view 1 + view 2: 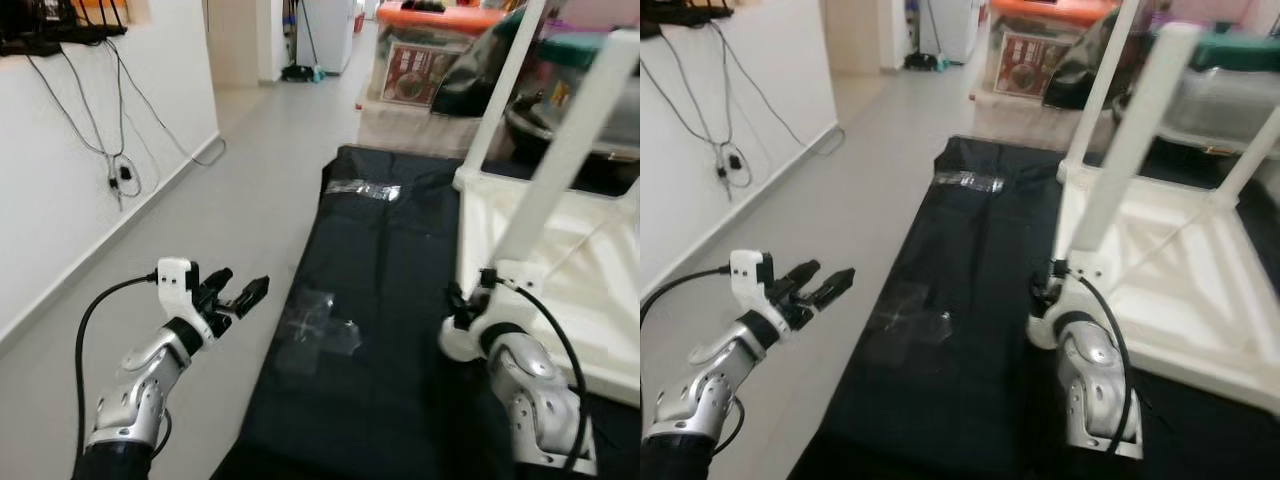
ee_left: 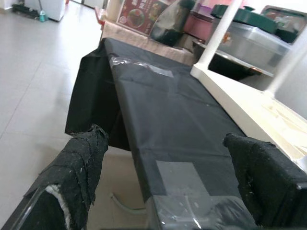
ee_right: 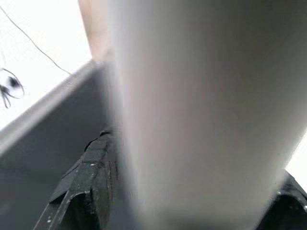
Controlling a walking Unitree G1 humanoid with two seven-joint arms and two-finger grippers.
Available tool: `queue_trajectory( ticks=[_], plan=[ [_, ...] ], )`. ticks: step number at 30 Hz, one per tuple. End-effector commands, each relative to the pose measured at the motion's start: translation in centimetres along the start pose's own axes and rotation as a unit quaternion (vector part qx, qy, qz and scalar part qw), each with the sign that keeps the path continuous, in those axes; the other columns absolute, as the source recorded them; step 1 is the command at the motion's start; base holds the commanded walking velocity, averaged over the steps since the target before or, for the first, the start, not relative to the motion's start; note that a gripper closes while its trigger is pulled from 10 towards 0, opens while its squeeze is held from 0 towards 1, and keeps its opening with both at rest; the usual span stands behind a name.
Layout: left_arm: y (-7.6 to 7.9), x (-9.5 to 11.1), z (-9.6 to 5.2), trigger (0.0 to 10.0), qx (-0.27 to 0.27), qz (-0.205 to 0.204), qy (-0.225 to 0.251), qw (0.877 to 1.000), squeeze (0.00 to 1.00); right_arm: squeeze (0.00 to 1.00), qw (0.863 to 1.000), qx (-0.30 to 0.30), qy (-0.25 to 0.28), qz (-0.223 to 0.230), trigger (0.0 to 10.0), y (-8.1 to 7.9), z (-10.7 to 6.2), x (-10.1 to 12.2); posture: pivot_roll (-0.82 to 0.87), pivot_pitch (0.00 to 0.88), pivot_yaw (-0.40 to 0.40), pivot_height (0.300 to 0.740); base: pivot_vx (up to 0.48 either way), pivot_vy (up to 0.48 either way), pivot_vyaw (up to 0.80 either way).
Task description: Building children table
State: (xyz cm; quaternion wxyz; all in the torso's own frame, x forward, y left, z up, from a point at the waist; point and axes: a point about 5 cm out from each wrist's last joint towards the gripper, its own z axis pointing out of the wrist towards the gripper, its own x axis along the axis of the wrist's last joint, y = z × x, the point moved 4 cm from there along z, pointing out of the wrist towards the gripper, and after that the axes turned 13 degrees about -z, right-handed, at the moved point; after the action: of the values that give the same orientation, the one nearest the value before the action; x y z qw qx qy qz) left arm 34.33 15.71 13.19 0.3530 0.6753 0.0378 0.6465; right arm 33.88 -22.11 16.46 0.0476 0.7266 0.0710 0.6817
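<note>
White children table (image 1: 545,240), upside down, white legs (image 1: 575,140). Black cloth (image 1: 370,300) under it, clear shiny tape patches (image 1: 318,325) on it. Floor (image 1: 240,200) pale grey; wall (image 1: 60,200) white with black cables (image 1: 110,150). Both arms silver with black cables; left gripper (image 1: 238,292) black fingers, white wrist block. Right gripper (image 1: 462,305) black, fingers (image 3: 86,187) black against the grey-white leg. Orange lid (image 1: 440,15) on box behind, red picture label (image 1: 408,75).

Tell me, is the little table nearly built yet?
Partly, I think. The white table lies upside down on the black cloth with legs already standing up. The right hand is around the near leg at its base, perhaps fixing it. The left hand waits open. Turning it upright is left.
</note>
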Motion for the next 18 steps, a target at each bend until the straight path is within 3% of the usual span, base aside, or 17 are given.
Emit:
queue_trajectory(
  ticks=[1,2,3,6,10,11,12,13,15,16,18],
  plan=[
    [-0.2,-0.4,0.0,10.0,0.004,-0.005,-0.006,1.0,0.0,0.0,1.0,0.018,0.009,0.01,10.0,-0.1,0.1,-0.1,-0.11,0.0,-0.052,0.74,0.0,0.0,0.0],
    [-0.2,-0.4,0.0,10.0,0.004,-0.005,-0.006,1.0,0.0,0.0,1.0,0.018,0.009,0.01,10.0,-0.1,0.1,-0.1,-0.11,0.0,-0.052,0.74,0.0,0.0,0.0],
    [-0.2,-0.4,0.1,10.0,0.003,-0.006,-0.006,1.0,0.0,0.0,0.995,0.085,0.045,-0.001,10.0,0.3,0.1,0.9,-0.11,0.0,-0.058,0.74,0.0,0.0,0.0],
    [-0.2,-0.4,0.2,10.0,0.003,-0.007,-0.005,1.0,0.0,0.0,0.992,0.118,0.054,-0.007,10.0,0.1,0.1,1.2,-0.11,0.0,-0.058,0.74,0.0,0.0,0.0],
    [-0.1,-0.4,0.2,10.0,0.002,-0.007,-0.004,1.0,0.0,0.0,0.979,0.187,0.076,-0.013,9.5,-1.5,-0.2,1.9,-0.1,0.0,-0.066,0.74,0.0,0.0,0.0],
    [-0.1,-0.4,0.2,10.0,0.003,-0.007,-0.004,1.0,0.0,0.0,0.966,0.24,0.091,-0.017,3.6,-3.3,-0.9,2.3,-0.1,0.0,-0.066,0.74,0.0,0.0,0.0],
    [-0.1,-0.4,0.2,10.0,0.003,-0.007,-0.004,1.0,0.0,0.0,0.966,0.24,0.091,-0.017,3.6,-3.3,-0.9,2.3,-0.1,0.0,-0.066,0.74,0.0,0.0,0.0],
    [-0.1,-0.5,0.2,10.0,0.003,-0.007,-0.003,1.0,0.0,0.0,0.945,0.311,0.104,-0.019,0.0,-5.5,-2.2,2.6,-0.09,0.0,-0.075,0.74,0.0,0.0,0.0],
    [-0.1,-0.5,0.1,10.0,0.005,-0.007,-0.003,1.0,0.0,0.0,0.898,0.425,0.109,-0.035,0.0,-8.8,-5.1,2.0,-0.09,0.0,-0.072,0.74,0.0,0.0,0.0],
    [-0.1,-0.5,0.1,10.0,0.005,-0.007,-0.003,1.0,0.0,0.0,0.89,0.442,0.102,-0.038,0.0,-9.4,-5.7,1.4,-0.09,0.0,-0.072,0.74,0.0,0.0,0.0],
    [-0.1,-0.5,0.1,10.0,0.005,-0.007,-0.003,1.0,0.0,0.0,0.896,0.431,0.097,-0.039,0.0,-9.4,-5.3,0.9,-0.09,0.0,-0.068,0.74,0.0,0.0,0.0]
  ],
)
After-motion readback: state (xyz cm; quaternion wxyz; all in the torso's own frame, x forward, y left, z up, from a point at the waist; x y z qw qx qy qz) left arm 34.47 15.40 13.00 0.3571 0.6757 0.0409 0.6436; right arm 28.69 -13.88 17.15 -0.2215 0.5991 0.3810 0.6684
